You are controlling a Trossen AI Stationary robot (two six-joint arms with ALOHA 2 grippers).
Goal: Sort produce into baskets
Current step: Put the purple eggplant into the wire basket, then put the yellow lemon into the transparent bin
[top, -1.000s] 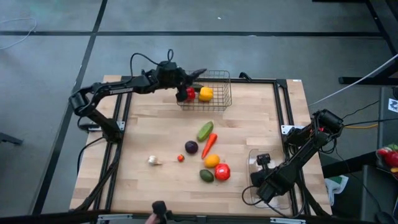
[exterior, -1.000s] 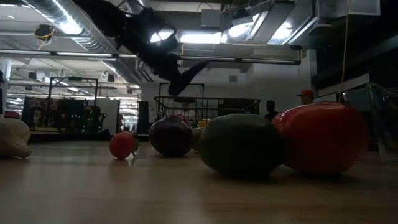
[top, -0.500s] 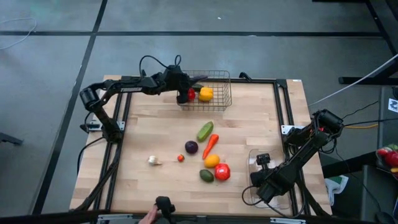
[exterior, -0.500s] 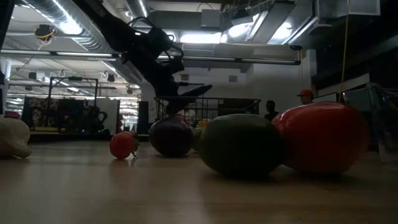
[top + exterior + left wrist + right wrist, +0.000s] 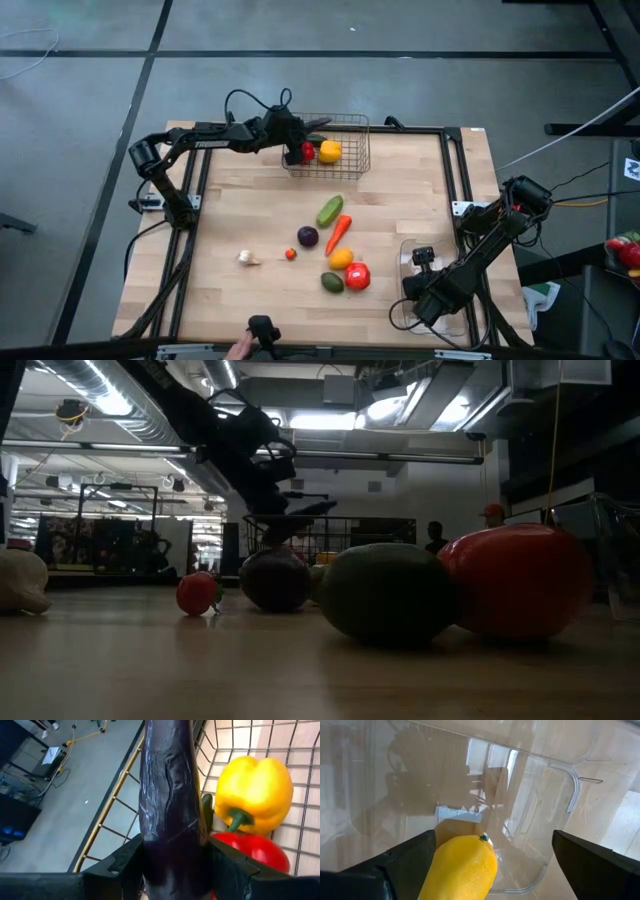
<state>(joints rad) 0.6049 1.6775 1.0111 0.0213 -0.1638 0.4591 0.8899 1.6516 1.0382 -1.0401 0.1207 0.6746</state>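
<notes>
1. Left gripper [image 5: 172, 870] – jaws clamped on a dark purple eggplant [image 5: 170, 795], held over the far-left part of the wire basket [image 5: 355, 150] at the desk's far edge.
2. Basket already has a yellow bell pepper [image 5: 255, 790] and a red pepper [image 5: 252, 851].
3. Right gripper [image 5: 485, 865] parked low over the clear tray [image 5: 530, 795] at the desk's right-front; jaws spread, a yellow lemon-like fruit [image 5: 462, 867] sits between them in the tray, grip not evident.
4. Step in hand: veg drop-off. Next, I'd judge – move eggplant fully inside the rim, then release.
5. Left on desk [image 5: 250, 210]: cucumber [image 5: 329, 210], carrot [image 5: 337, 232], purple onion-like item [image 5: 307, 236], orange [image 5: 340, 258], tomato [image 5: 357, 276], avocado [image 5: 331, 282], small red item [image 5: 290, 254], garlic [image 5: 246, 258].
</notes>
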